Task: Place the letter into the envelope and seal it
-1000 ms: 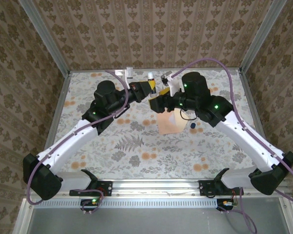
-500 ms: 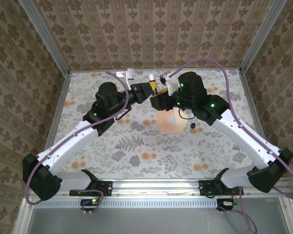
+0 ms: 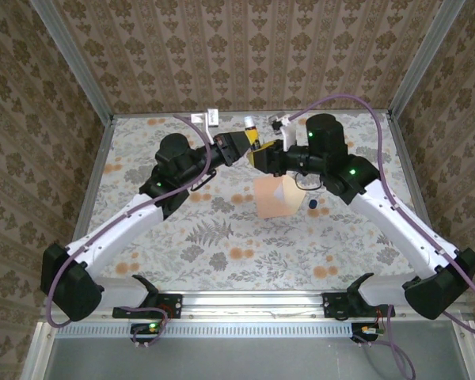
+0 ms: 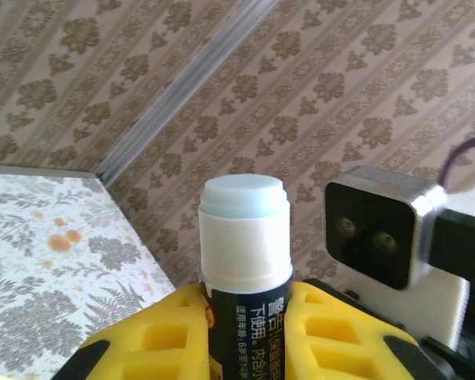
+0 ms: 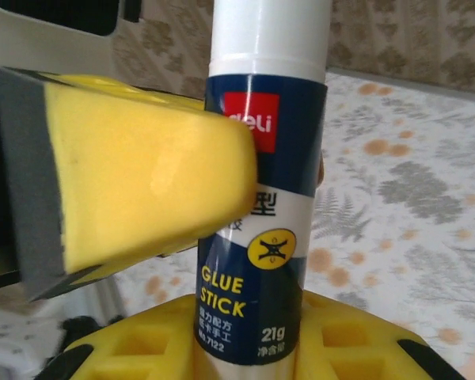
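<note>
- left gripper [image 4: 245, 324]: clamped on the glue stick [image 4: 244, 237]; stick upright between its yellow fingers, bare glue tip up
- right gripper [image 5: 249, 340]: closed on the same stick, low on the label; a left-gripper pad [image 5: 134, 182] presses the stick just above it
- envelope [image 3: 272, 198]: flat on the table [image 3: 182, 237], just below both grippers, toward the bases
- small dark-blue piece [image 3: 311, 204]: just right of the envelope
</note>
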Controlling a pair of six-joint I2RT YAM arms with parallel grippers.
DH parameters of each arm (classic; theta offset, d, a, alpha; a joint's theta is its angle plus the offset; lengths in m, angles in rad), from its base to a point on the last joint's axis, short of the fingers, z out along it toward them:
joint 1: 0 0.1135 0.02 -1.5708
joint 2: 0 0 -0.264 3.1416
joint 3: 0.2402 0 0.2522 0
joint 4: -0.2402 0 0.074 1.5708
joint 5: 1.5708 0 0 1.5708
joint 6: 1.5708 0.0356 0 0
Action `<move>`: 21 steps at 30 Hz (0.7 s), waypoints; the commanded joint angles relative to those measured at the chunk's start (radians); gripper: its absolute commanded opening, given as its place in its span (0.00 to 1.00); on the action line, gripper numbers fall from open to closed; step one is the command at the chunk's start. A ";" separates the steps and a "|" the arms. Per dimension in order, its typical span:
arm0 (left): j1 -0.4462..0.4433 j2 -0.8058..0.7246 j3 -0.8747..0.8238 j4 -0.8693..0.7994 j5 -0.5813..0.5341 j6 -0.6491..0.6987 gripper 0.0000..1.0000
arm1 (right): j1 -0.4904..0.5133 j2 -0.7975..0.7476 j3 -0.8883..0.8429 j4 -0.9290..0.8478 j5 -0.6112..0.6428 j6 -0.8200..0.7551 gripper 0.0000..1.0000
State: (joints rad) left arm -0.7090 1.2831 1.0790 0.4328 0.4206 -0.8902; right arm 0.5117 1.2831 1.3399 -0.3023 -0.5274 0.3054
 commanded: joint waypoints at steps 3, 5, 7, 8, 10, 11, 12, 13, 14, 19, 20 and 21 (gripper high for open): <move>0.000 0.028 0.007 0.215 0.207 -0.064 0.00 | -0.133 -0.053 -0.065 0.326 -0.339 0.262 0.26; -0.003 0.048 0.011 0.298 0.267 -0.090 0.00 | -0.151 -0.058 -0.074 0.413 -0.418 0.334 0.25; -0.006 0.067 0.019 0.355 0.310 -0.110 0.00 | -0.159 -0.066 -0.076 0.473 -0.468 0.381 0.25; -0.007 0.078 0.026 0.382 0.336 -0.119 0.00 | -0.160 -0.071 -0.071 0.495 -0.491 0.397 0.24; -0.019 0.096 0.046 0.417 0.382 -0.131 0.00 | -0.160 -0.077 -0.058 0.524 -0.528 0.424 0.24; -0.025 0.105 0.054 0.425 0.403 -0.132 0.00 | -0.160 -0.082 -0.053 0.537 -0.541 0.437 0.24; -0.032 0.112 0.059 0.437 0.421 -0.129 0.00 | -0.160 -0.085 -0.048 0.549 -0.555 0.446 0.24; -0.039 0.119 0.066 0.451 0.442 -0.129 0.00 | -0.160 -0.087 -0.041 0.563 -0.569 0.455 0.24; -0.045 0.127 0.072 0.460 0.460 -0.132 0.00 | -0.160 -0.092 -0.036 0.568 -0.576 0.464 0.24; -0.064 0.161 0.091 0.537 0.519 -0.168 0.00 | -0.159 -0.105 -0.020 0.611 -0.610 0.495 0.23; -0.063 0.166 0.094 0.554 0.525 -0.180 0.00 | -0.158 -0.107 -0.018 0.611 -0.617 0.495 0.23; -0.064 0.171 0.095 0.572 0.530 -0.192 0.00 | -0.159 -0.107 -0.015 0.611 -0.623 0.495 0.23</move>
State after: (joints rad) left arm -0.7383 1.4181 1.1744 0.9535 0.7616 -1.0588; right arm 0.3576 1.2015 1.2556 0.1761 -1.1297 0.7376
